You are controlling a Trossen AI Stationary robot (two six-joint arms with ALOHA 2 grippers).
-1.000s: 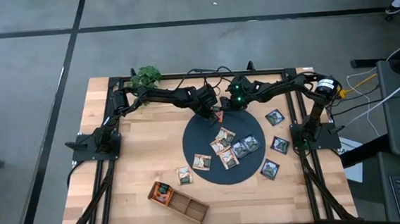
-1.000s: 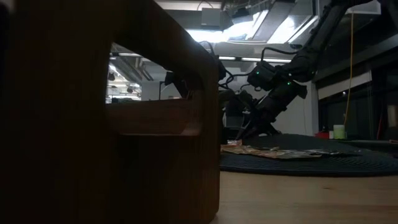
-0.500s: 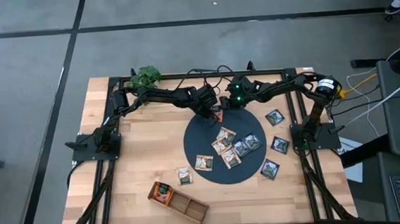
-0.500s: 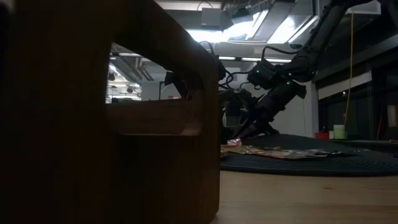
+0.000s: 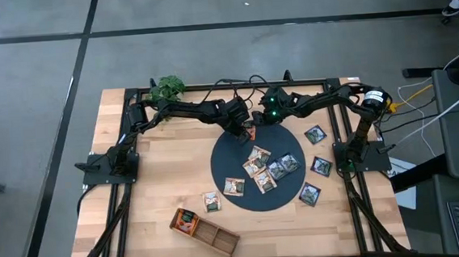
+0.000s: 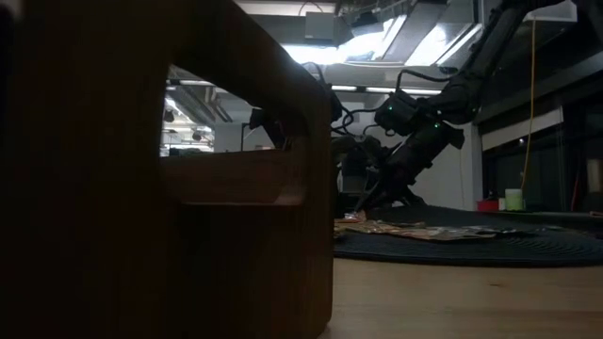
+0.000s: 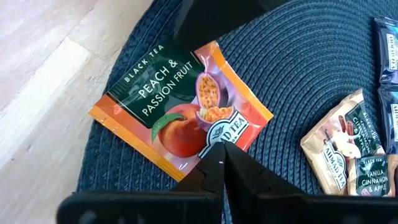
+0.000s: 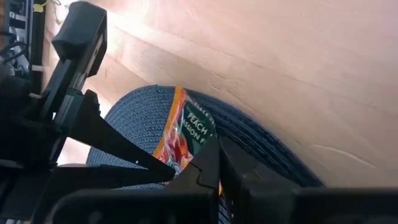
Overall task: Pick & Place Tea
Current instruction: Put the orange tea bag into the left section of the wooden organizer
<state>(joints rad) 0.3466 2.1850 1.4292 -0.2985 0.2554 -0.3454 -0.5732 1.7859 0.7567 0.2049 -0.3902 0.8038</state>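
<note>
We see both closed jaws pinching the orange tea sachet (image 7: 180, 109) at the mat (image 7: 298, 74) edge, other sachets (image 5: 265, 168) nearby.

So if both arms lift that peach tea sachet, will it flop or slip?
The peach sachet looks thin and glossy, so likely light, bendy and somewhat slippery. Lying flat, on the woven mat near its edge, it probably slides rather than tips.

orange sachet (image 7: 180, 112) — "black tea peach & passion fruit"
</note>
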